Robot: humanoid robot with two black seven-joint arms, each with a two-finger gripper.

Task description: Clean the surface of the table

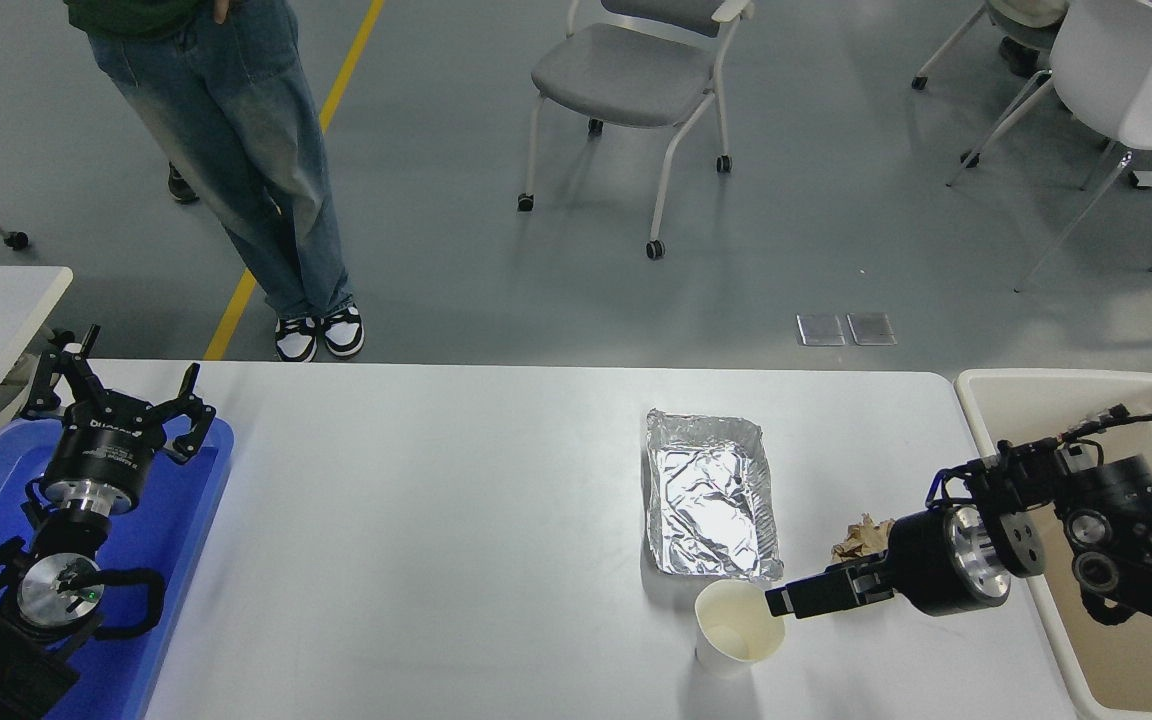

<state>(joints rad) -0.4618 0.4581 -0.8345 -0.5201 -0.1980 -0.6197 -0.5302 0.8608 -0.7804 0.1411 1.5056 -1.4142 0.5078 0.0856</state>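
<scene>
The table surface [436, 520] is a wide white top. On its right part lie a foil tray [706, 495], a white paper cup [739, 625] standing upright just in front of it, and a crumpled brown paper ball [861, 538] half hidden behind my right arm. My right gripper [796, 598] reaches in low from the right, its tip at the cup's right rim, with the paper ball behind its wrist. It is seen edge-on, so its state does not show. My left gripper [126, 385] is parked open at the lower left.
A blue plastic tray [186, 520] lies under the left arm at the table's left end. A beige bin [1056, 378] stands off the right end. A person in jeans [236, 150] stands at the far side, with chairs on the floor beyond.
</scene>
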